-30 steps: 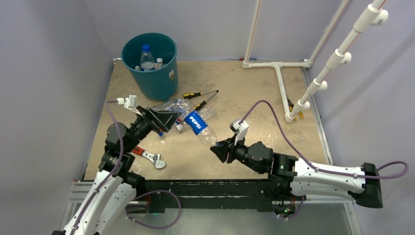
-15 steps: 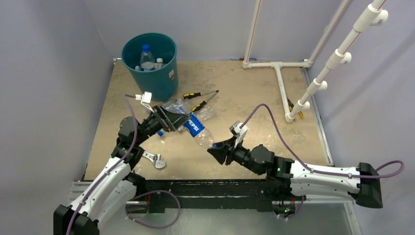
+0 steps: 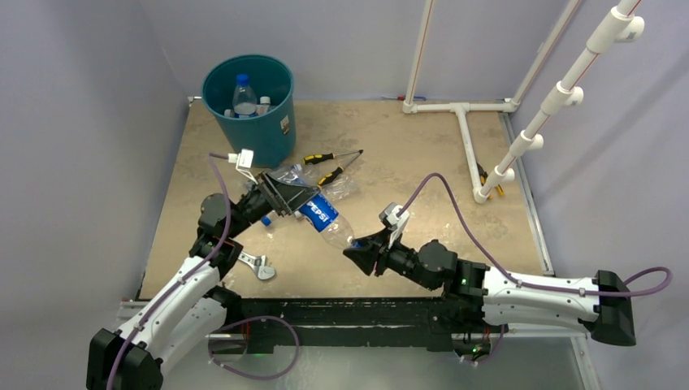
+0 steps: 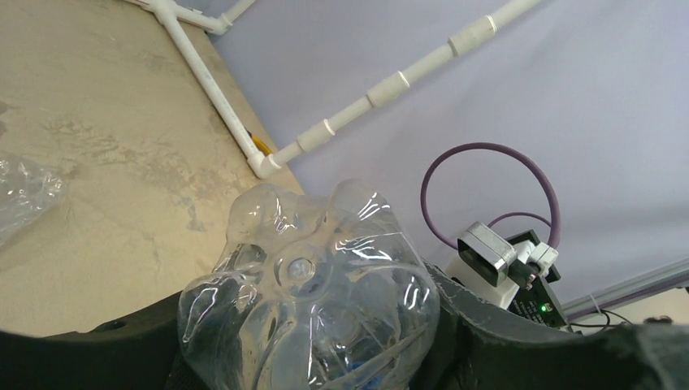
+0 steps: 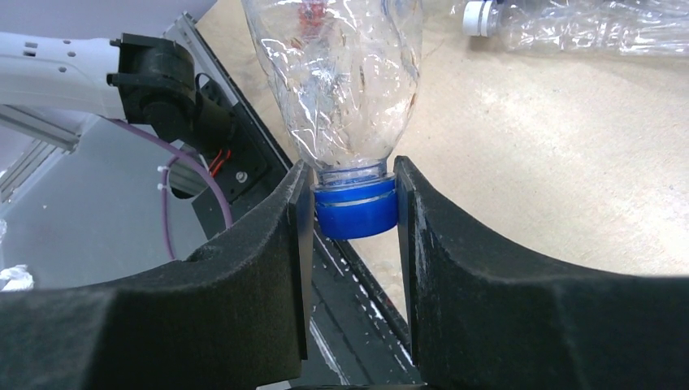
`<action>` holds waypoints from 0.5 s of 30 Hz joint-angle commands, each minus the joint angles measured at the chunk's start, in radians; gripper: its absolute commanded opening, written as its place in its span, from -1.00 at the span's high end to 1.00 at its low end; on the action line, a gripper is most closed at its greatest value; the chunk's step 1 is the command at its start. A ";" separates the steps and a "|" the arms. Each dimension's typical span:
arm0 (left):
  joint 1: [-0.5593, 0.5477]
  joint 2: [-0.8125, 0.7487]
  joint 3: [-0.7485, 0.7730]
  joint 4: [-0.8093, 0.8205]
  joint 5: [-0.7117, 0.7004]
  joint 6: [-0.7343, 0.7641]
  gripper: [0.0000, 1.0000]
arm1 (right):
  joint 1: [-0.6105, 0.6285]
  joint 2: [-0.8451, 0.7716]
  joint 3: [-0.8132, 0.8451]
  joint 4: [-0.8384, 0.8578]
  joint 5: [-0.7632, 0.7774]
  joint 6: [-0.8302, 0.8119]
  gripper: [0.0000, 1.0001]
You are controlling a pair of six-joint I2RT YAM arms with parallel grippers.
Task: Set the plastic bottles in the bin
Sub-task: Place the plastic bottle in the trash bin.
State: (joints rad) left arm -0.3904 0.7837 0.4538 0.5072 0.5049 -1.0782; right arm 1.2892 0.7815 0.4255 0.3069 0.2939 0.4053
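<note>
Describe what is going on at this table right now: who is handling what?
Both arms have hold of one Pepsi bottle. The left claw grips its base end, and the right claw is closed on its blue cap, so the bottle spans between them. A few bottles already stand in the teal bin at the far left. Other clear bottles lie on the table beside two screwdrivers, and a wrench lies near the left arm.
</note>
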 commanded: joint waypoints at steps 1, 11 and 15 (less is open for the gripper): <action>-0.011 0.000 0.025 0.088 0.018 0.001 0.15 | 0.002 -0.029 0.012 0.022 -0.006 -0.024 1.00; -0.013 -0.090 0.073 0.018 -0.044 0.039 0.41 | 0.002 -0.052 0.026 0.031 0.021 0.065 -0.69; -0.013 -0.097 0.127 0.036 -0.103 0.042 0.72 | 0.002 -0.093 0.062 0.084 -0.016 0.093 -0.98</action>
State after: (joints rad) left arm -0.3962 0.7017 0.4927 0.4961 0.4721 -1.0622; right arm 1.2892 0.7345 0.4259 0.3099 0.2955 0.4561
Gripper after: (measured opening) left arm 0.593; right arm 0.979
